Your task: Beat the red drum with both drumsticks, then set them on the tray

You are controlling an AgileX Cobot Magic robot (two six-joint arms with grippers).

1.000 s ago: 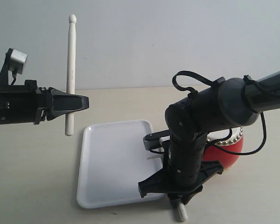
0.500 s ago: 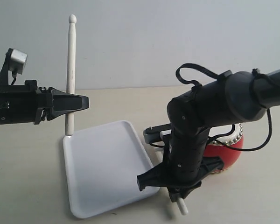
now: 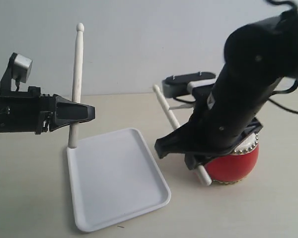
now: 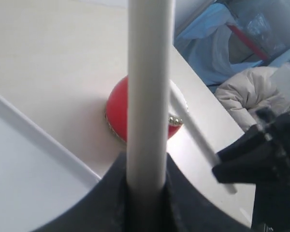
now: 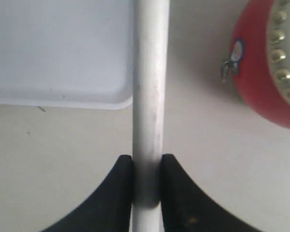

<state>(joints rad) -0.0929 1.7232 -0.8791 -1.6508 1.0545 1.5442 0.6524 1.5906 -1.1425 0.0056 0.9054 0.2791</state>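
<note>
black left gripper (image 3: pixel 87 113) holds its drumstick (image 3: pixel 78 69) upright.

The bulky black right arm (image 3: pixel 248 94) covers most of the studded top of the squat glossy red drum (image 3: pixel 233 166). From the left wrist, the slim pale wooden drumstick (image 4: pixel 147 96) hides the drum's middle, and the stick's tip is cut off by the edge.

The black left arm (image 3: pixel 20 113) bears a silver box (image 3: pixel 21 62), the bulkier black right arm (image 3: pixel 248 84) thin cables (image 3: pixel 291 107).
</note>
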